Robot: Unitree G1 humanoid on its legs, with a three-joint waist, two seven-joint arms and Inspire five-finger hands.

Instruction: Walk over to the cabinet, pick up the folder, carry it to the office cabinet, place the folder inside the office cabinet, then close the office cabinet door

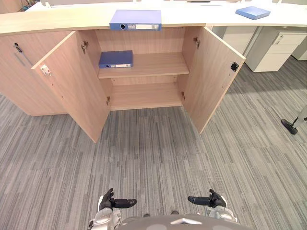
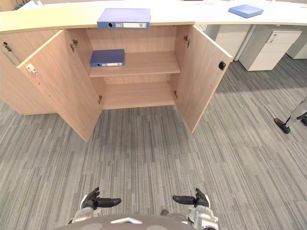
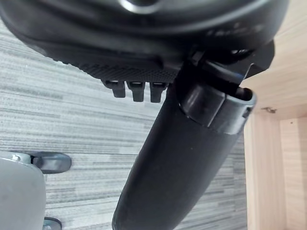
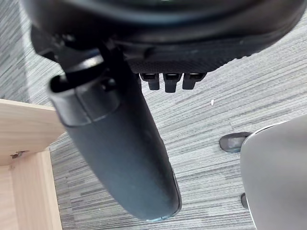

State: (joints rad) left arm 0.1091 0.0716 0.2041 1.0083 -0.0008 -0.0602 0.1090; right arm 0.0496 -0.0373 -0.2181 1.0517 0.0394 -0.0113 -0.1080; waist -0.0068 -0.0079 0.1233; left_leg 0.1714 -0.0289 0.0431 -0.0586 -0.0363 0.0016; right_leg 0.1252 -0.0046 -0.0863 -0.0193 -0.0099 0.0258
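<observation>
A blue folder (image 1: pixel 135 20) lies flat on the light wooden counter above the open cabinet (image 1: pixel 153 64). A second blue folder (image 1: pixel 116 59) lies on the left of the cabinet's upper shelf; the lower shelf is bare. Both cabinet doors stand wide open towards me. My left hand (image 1: pixel 112 202) and right hand (image 1: pixel 211 200) hang low near my body, far from the cabinet, thumbs pointing inward. Each is open and holds nothing, as the left wrist view (image 3: pixel 182 163) and the right wrist view (image 4: pixel 120 143) also show.
A third blue folder (image 1: pixel 253 13) lies on the white desk at the far right. A white drawer unit (image 1: pixel 278 48) stands beside the cabinet on the right. A robot's foot (image 1: pixel 289 126) is at the right edge. Grey striped carpet lies between me and the cabinet.
</observation>
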